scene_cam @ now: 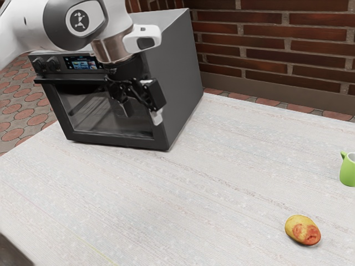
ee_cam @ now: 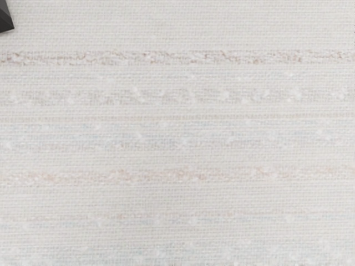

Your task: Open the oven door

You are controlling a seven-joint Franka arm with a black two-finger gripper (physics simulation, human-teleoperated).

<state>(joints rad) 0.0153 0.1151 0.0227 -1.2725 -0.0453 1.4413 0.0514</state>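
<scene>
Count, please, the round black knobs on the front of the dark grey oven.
2 in view: the outer knob and the inner knob, side by side, toward the exterior view's left from the small lit rectangular screen. The black two-finger gripper and arm may hide more.

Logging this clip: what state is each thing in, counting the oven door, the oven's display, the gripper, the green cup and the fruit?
Oven door: shut.
Display: lit.
Gripper: open, holding nothing, in front of the oven.
Green cup: upright on the table; contents can't be told.
Fruit: lying on the table, whole.
</scene>
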